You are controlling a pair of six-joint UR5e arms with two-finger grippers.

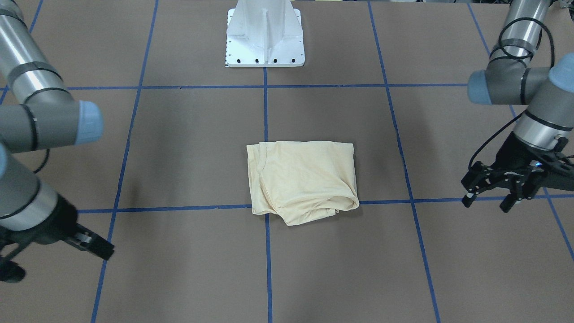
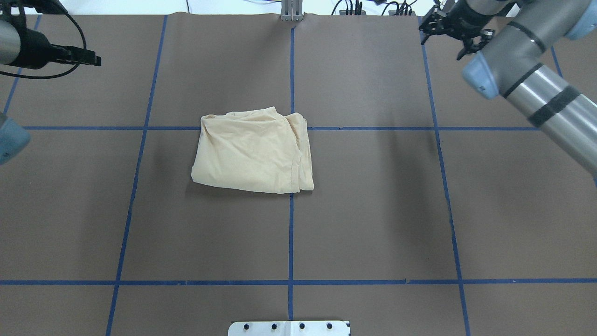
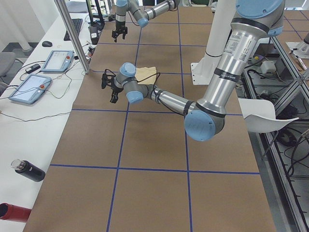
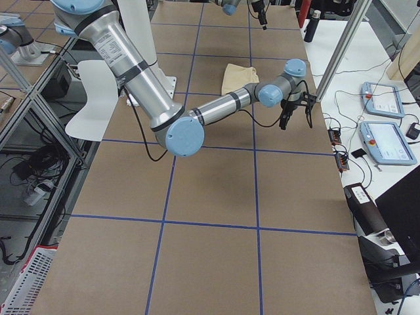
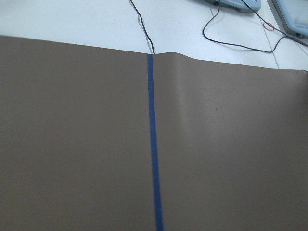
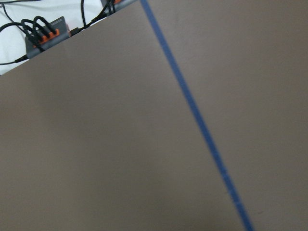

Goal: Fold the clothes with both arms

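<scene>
The cream-yellow T-shirt [image 2: 252, 151] lies folded into a rough rectangle on the brown table, just left of the centre tape line; its print and label are hidden. It also shows in the front-facing view [image 1: 302, 181]. My left gripper [image 1: 487, 202] is open and empty, hovering far off to the shirt's side; in the overhead view it [image 2: 92, 59] is at the far left. My right gripper [image 2: 442, 39] is open and empty at the far right corner of the table, well away from the shirt. Both wrist views show mostly bare table and blue tape.
The white pedestal base [image 1: 264, 40] stands at the robot's side of the table. Blue tape lines [image 2: 291, 233] grid the brown surface. Beyond the far edge a white bench holds teach pendants [image 3: 58, 60], cables and a black bottle [image 3: 29, 170].
</scene>
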